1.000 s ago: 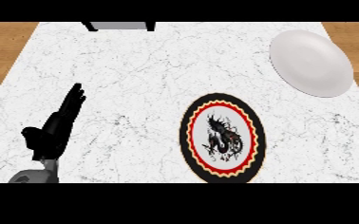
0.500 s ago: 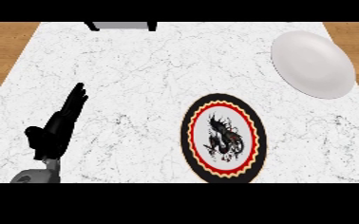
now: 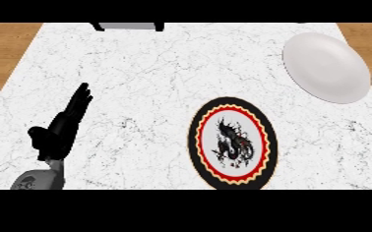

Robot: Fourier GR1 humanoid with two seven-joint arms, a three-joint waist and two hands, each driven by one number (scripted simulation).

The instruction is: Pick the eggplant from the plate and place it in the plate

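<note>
A round plate (image 3: 198, 142) with a black rim, a red and yellow ring and a dark dragon figure on its white centre lies on the counter at lower right of centre. A plain white plate (image 3: 325, 68) lies at the upper right. No eggplant shows on either plate or anywhere on the counter. My left hand (image 3: 62, 128) rests at the lower left, fingers straight and pointing up, open and holding nothing, well left of both plates. My right hand is out of view.
The white marble counter (image 3: 145, 69) fills the view, with wooden floor (image 3: 15, 44) beyond its left and right edges. A dark-edged grey object (image 3: 127, 26) sits at the counter's far edge.
Both plates have shifted very slightly to the right in the view. The left hand's fingertips sit a touch higher; it stays open.
</note>
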